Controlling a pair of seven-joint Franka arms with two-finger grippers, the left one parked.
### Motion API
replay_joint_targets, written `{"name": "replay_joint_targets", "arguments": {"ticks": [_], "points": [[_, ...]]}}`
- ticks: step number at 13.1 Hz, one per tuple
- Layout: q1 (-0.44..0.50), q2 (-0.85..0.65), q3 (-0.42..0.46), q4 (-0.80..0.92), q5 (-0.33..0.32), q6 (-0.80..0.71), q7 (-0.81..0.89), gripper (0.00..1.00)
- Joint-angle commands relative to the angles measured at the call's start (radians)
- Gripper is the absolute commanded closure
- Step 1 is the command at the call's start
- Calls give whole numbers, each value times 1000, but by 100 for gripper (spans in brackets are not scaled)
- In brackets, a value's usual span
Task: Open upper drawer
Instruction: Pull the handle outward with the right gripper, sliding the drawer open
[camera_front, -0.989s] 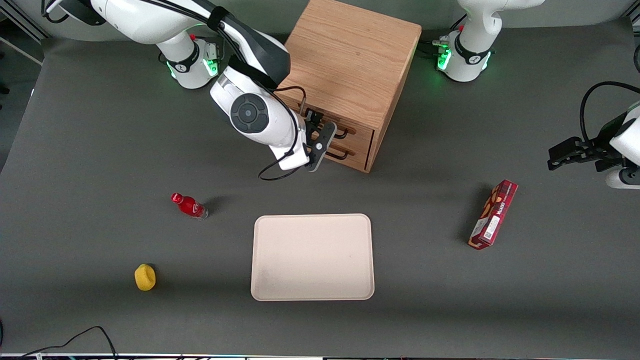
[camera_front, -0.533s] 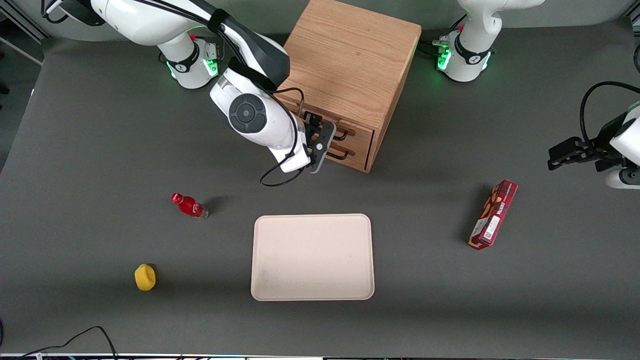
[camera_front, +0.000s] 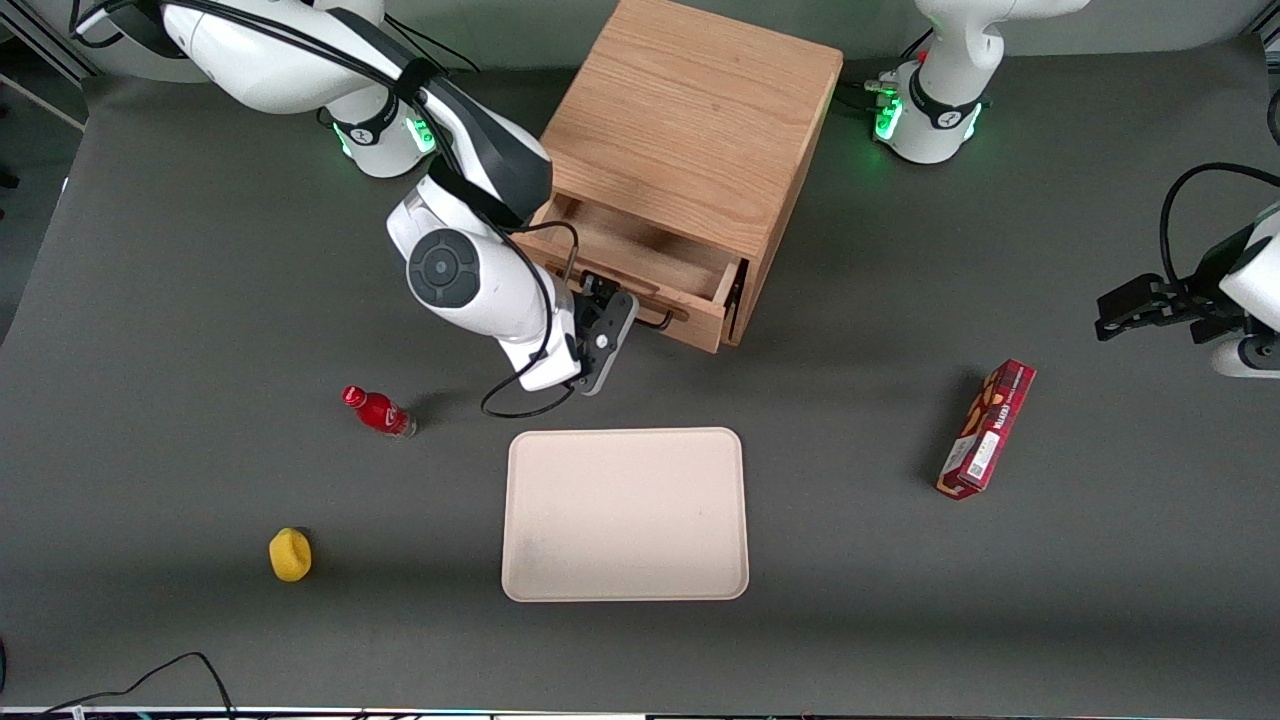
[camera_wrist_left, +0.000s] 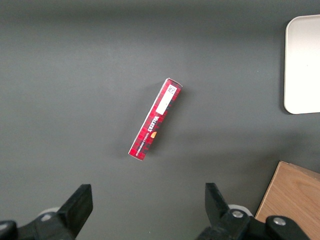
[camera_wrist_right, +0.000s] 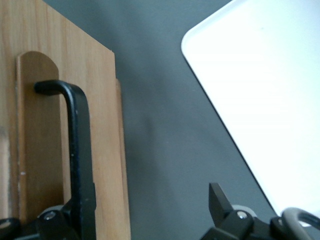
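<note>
The shallow light-wood upper drawer (camera_front: 640, 262) with its black metal bar handle (camera_wrist_right: 80, 165) juts partway out of the oak cabinet (camera_front: 690, 120) — interior showing. The gripper (camera_front: 612, 312) sits at that handle; it is open, not gripping — more pulling likely remains.

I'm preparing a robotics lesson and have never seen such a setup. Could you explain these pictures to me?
These are robot arms with two-finger grippers. One picture looks at the table from the front; the other two come from cameras on the arms' wrists. The working arm's gripper is at the upper drawer of the oak cabinet, which stands partly out, jaws open around its black handle. On the table are a beige tray, a red bottle, a yellow object and a red box.
</note>
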Motion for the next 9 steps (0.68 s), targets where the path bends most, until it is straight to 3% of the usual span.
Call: {"name": "replay_joint_targets", "arguments": {"ticks": [1,9], "points": [[-7,14,-25,39,-5,-4,-51,0],[-8,23,-103,79,19,52,-92,0]]}}
